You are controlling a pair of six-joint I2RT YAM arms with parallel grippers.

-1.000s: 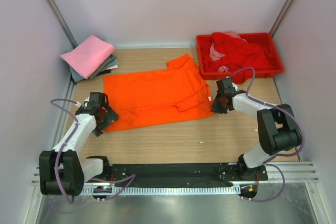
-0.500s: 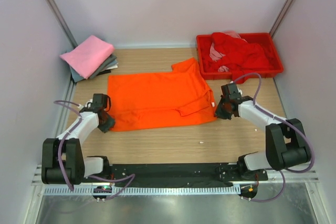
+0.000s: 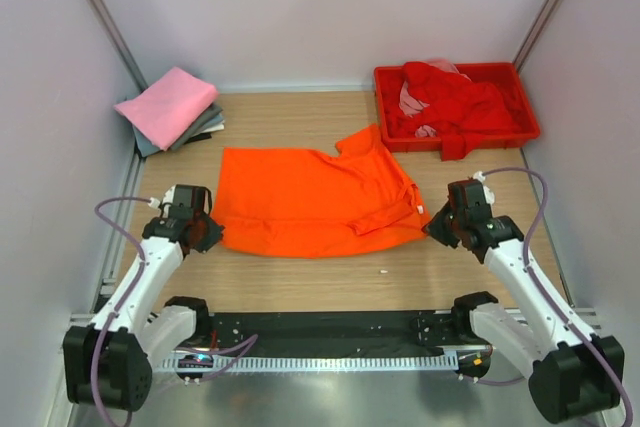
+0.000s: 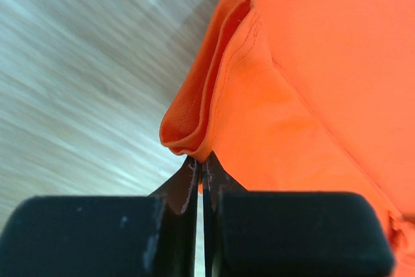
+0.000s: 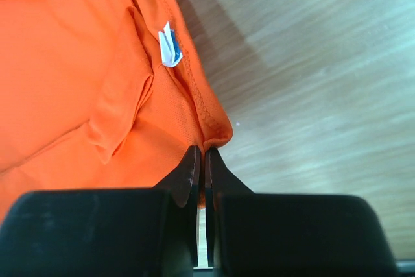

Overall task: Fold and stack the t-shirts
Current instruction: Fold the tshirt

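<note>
We judge the job to be partway through. In the upper left of the top view a pink t-shirt (image 3: pixel 168 105) lies folded on top of a grey t-shirt (image 3: pixel 207 127), so a stack is begun there. The orange t-shirt (image 3: pixel 310 202) is spread across the middle of the surface (image 3: pixel 330 277), mostly flat but rumpled toward its right side, with its near side and sleeve already folded in over the body. Our left gripper (image 3: pixel 210 235) is closed on its lower left corner, the cloth bunched right at the fingertips in the left wrist view. Our right gripper (image 3: pixel 434 230) is pinched shut on the hem at its lower right corner. In the upper right, red t-shirts (image 3: pixel 450 97) lie unfolded in a crumpled heap in the red tray (image 3: pixel 510 135). We reckon this shirt wants further folding and stacking, then the heap after it.
</note>
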